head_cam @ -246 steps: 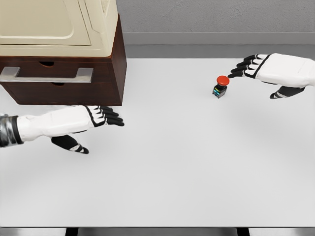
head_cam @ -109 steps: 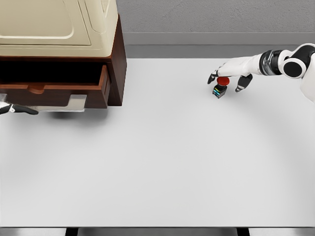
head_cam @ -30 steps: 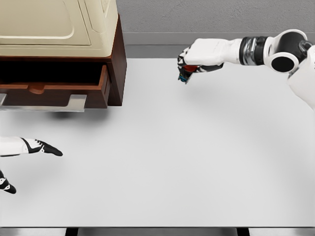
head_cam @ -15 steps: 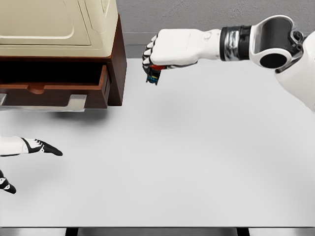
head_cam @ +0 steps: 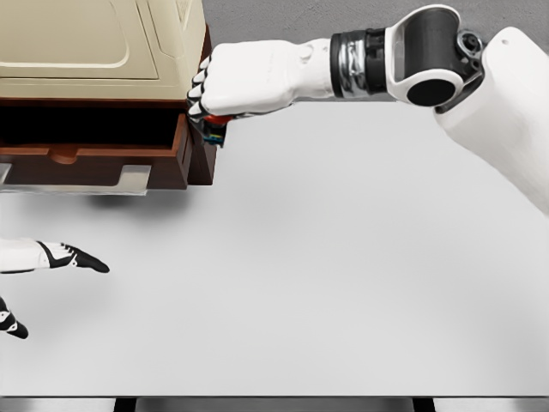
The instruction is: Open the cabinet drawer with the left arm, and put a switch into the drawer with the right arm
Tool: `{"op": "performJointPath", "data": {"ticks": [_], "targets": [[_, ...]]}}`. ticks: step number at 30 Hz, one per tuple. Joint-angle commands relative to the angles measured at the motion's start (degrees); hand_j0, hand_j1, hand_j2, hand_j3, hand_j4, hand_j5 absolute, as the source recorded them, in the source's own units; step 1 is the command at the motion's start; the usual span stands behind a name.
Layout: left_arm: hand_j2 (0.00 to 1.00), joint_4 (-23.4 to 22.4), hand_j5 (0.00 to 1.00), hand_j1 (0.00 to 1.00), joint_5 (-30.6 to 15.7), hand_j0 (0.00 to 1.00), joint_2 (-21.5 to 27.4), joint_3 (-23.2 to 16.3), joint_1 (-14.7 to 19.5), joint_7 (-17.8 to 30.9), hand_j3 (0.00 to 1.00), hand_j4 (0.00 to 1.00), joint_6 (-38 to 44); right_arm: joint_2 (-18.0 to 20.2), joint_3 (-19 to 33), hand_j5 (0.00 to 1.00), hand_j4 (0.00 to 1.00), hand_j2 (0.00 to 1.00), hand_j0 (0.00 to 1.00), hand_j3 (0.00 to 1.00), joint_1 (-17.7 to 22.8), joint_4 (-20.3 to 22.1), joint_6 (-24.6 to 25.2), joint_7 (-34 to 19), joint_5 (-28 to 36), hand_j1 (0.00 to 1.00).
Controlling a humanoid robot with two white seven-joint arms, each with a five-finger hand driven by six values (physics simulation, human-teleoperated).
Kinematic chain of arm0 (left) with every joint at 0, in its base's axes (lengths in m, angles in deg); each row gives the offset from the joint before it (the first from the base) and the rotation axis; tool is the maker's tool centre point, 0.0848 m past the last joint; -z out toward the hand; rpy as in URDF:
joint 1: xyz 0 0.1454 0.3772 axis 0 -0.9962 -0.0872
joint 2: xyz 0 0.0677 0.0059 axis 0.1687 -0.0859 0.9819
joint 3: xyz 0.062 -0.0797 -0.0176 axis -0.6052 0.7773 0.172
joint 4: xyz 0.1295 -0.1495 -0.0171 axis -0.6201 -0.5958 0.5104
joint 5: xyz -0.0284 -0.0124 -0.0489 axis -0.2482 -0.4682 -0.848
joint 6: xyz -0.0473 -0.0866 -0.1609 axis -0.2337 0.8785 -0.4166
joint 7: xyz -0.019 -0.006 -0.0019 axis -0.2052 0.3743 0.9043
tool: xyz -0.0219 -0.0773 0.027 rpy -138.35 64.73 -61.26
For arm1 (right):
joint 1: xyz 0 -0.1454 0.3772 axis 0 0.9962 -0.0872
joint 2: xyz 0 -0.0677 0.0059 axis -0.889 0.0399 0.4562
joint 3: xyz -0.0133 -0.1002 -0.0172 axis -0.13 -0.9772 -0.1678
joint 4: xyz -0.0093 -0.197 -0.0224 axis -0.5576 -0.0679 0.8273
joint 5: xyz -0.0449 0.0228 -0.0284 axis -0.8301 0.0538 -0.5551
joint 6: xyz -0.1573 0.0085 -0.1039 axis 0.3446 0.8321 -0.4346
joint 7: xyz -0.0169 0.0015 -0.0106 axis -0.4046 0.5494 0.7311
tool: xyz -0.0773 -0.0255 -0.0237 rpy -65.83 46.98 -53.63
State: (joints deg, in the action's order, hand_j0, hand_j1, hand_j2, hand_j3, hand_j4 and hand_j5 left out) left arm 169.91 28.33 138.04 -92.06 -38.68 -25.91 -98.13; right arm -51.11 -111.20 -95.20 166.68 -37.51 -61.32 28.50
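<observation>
My right hand (head_cam: 236,79) grips switch (head_cam: 214,129) at open drawer's (head_cam: 94,163) 3 o'clock corner; left hand (head_cam: 51,255) relaxed, empty, 8 o'clock.

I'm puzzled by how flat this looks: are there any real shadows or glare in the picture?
Head view: lighting is even and glare-free, a simulator's render. A soft grey shadow lies on the white table under the open drawer; the drawer's inside is dark. The right hand looks sharp; the switch it grips is mostly hidden.
</observation>
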Motion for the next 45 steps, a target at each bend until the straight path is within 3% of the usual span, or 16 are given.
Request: {"op": "performJointPath", "data": {"ticks": [1, 12, 21, 26, 33, 45], "targets": [[1.00, 0.01, 1.00, 1.00, -0.41, 1.00, 0.03, 0.06, 0.05, 0.00, 1.00, 1.00, 0.10, -0.34, -0.29, 0.46, 0.46, 0.46, 0.46, 0.46, -0.26, 0.04, 0.19, 0.06, 0.40, 0.46], [1.00, 0.01, 1.00, 1.00, -0.41, 1.00, 0.03, 0.06, 0.05, 0.00, 1.00, 1.00, 0.10, -1.13, -0.38, 0.46, 0.46, 0.46, 0.46, 0.46, -4.04, -0.05, 0.19, 0.06, 2.78, 0.46], [1.00, 0.01, 1.00, 1.00, -0.32, 1.00, 0.03, -0.02, 0.05, 0.00, 1.00, 1.00, 0.10, -7.45, -5.04, 0.46, 0.46, 0.46, 0.46, 0.46, -7.21, -0.93, 0.19, 0.06, 2.95, 0.46], [1.00, 0.01, 1.00, 1.00, -0.32, 1.00, 0.03, -0.29, 0.05, 0.00, 1.00, 1.00, 0.10, -10.00, -5.12, 0.46, 0.46, 0.46, 0.46, 0.46, -8.79, -5.67, 0.19, 0.06, 2.95, 0.46], [1.00, 0.01, 1.00, 1.00, -0.32, 1.00, 0.03, -0.29, 0.05, 0.00, 1.00, 1.00, 0.10, -15.01, -6.62, 0.46, 0.46, 0.46, 0.46, 0.46, -10.64, -15.51, 0.19, 0.06, 2.69, 0.46], [1.00, 0.01, 1.00, 1.00, -0.32, 1.00, 0.12, -0.38, 0.05, 0.00, 1.00, 1.00, 0.10, -18.53, -7.85, 0.45, 0.45, 0.45, 0.45, 0.45, -12.13, -21.49, 0.19, 0.06, 2.07, 0.45]]}}
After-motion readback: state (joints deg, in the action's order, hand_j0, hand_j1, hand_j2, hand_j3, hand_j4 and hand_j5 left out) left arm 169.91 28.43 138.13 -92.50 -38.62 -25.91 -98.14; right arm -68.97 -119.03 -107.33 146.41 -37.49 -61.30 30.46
